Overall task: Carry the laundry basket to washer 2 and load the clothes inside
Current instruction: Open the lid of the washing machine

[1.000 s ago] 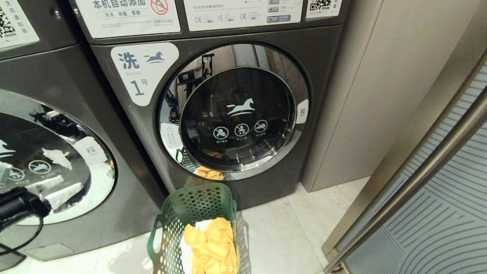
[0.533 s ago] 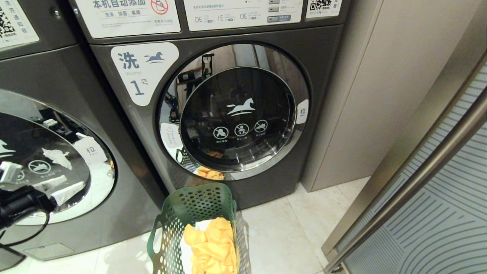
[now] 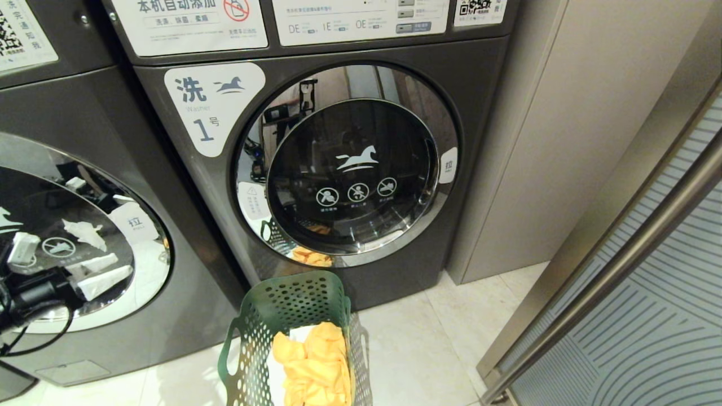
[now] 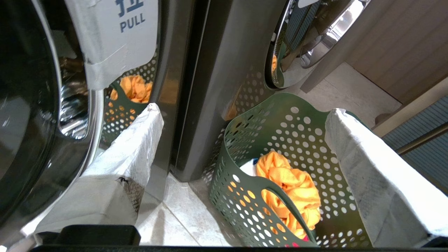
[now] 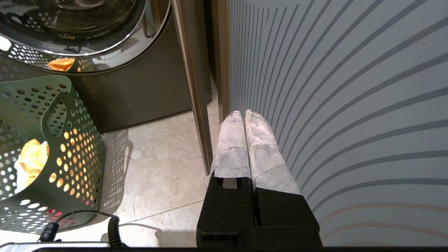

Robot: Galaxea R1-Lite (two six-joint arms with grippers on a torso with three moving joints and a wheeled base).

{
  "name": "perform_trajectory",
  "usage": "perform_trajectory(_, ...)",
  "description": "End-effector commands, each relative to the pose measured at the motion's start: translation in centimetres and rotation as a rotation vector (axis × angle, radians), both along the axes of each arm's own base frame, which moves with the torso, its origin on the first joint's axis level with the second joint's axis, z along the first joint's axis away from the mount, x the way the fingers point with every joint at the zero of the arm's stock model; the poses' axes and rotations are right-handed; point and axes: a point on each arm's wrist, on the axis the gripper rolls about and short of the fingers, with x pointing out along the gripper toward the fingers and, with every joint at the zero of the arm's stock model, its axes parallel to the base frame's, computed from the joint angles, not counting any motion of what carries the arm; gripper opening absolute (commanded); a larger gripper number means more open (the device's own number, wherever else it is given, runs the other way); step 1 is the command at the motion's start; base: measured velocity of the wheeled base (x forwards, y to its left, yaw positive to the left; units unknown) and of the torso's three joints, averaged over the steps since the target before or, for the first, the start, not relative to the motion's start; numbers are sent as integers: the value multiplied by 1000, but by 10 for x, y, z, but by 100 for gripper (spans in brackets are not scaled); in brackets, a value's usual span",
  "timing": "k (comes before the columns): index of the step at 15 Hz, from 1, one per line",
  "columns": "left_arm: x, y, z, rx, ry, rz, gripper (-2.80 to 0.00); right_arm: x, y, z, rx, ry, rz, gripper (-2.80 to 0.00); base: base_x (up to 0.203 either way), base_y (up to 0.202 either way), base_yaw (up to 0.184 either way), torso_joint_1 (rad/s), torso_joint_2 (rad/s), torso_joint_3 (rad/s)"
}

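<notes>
the laundry basket (image 3: 293,338) sits on the pale tile floor (image 3: 428,349), right in front of the grey washer labelled 1 (image 3: 316,169) and close to its bottom edge; it's dark green with holes all over, upright, one oval handle facing the left side in the head view; the clothes (image 3: 313,366) are still inside it, mostly a mustard-yellow bundle with a bit of white showing at its left edge; from the left wrist view you can also catch a sliver of pink-red low down through the holes.

the machine to the left, washer 2 (image 3: 84,237), has its round chrome-ringed door shut; its number label isn't in view here; the door of the washer labelled 1 is shut too, and it mirrors the basket and the yellow cloth in its chrome ring.

the left gripper (image 4: 241,157) is up near the right edge of washer 2's door, by the white pull tab (image 4: 115,35); its white-wrapped fingers (image 4: 129,154) stand wide apart with nothing between them, not touching the tab; the right gripper (image 5: 244,117) hangs low by the striped sliding door (image 5: 350,105), its wrapped fingers pressed together, empty.
</notes>
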Motion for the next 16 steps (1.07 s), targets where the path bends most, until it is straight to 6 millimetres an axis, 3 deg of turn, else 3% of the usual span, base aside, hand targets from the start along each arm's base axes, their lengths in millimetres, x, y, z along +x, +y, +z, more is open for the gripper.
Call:
perform_trajectory(1,6,0,-2,8,-12,-20,0,0,0,0,0,1,0,-280,0,0,0,0,0,0)
perform_trajectory(11,37,24,4,151,-136,43,0,0,0,0,0,1,1,-280,0,0,0,0,0,0)
perform_trajectory(16,55,15,5,139,-137,10,0,0,0,0,0,1,2,-280,0,0,0,0,0,0)
